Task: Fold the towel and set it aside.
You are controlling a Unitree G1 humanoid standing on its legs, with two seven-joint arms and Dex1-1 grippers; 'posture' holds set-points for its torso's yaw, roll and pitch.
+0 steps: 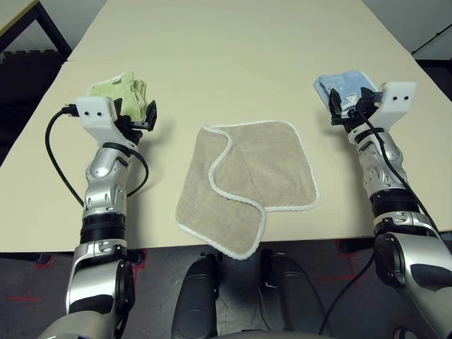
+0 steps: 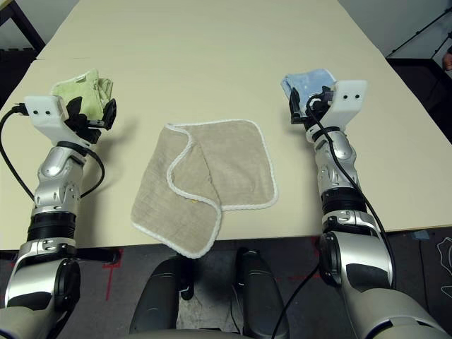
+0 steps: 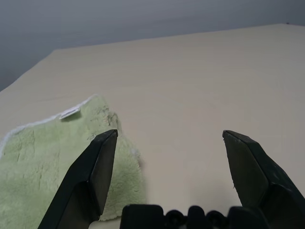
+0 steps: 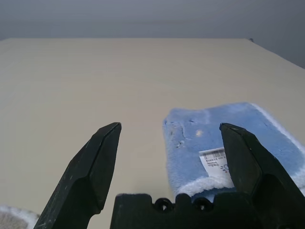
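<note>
The beige towel (image 1: pixel 247 185) with white stitched edging lies at the table's front middle, loosely folded, one corner hanging over the front edge. My left gripper (image 1: pixel 141 113) hovers to its left, open and holding nothing, just above a folded light green towel (image 1: pixel 119 87). My right gripper (image 1: pixel 344 106) is raised to the towel's right, also open and empty, beside a folded light blue towel (image 1: pixel 337 83). In the wrist views the green towel (image 3: pixel 43 157) lies to the left, partly behind one left gripper finger, and the blue towel (image 4: pixel 224 148) lies to the right, partly behind one right gripper finger.
The cream table (image 1: pixel 226 49) stretches far back behind the cloths. Its front edge runs just under the beige towel. Black cables loop off both wrists. Dark floor and a table leg show past the left edge.
</note>
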